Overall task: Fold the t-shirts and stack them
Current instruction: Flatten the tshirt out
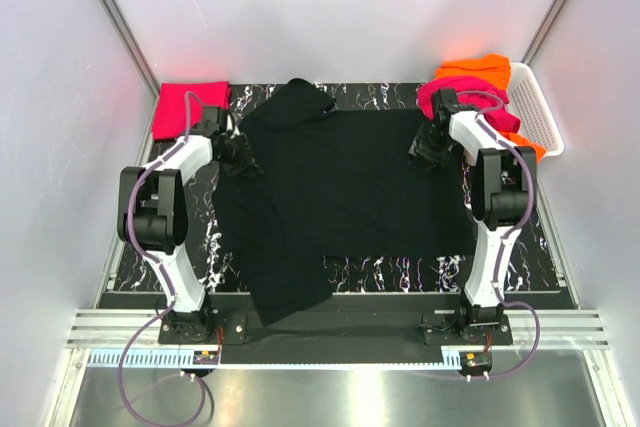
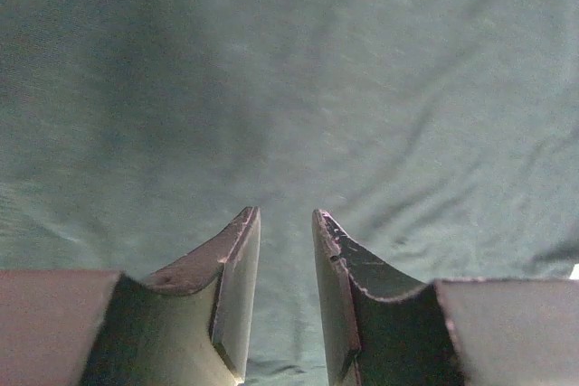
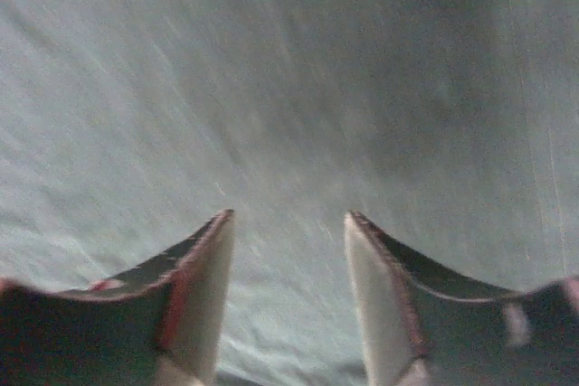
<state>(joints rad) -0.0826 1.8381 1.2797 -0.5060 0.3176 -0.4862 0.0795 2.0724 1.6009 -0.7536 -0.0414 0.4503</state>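
- Top external view: the black t-shirt (image 1: 340,197) lies spread over the middle of the desk (image 1: 400,272); one corner of it reaches the near edge, left of the middle
- The left gripper (image 1: 240,159) is low at the left border of this shirt, and the right gripper (image 1: 425,152) is low at its right border
- Left wrist view: the left gripper (image 2: 285,216) has only a narrow gap between its fingers, with dark cloth just below and nothing pinched
- Right wrist view: the right gripper (image 3: 288,216) has a wider gap, also empty, above the same cloth
- The red-pink t-shirt (image 1: 190,107) lies folded at the far left corner
- At the far right corner the magenta t-shirt (image 1: 455,97) and the orange t-shirt (image 1: 480,69) lie heaped in the white lattice basket (image 1: 535,112), and the magenta one hangs over its rim toward the desk
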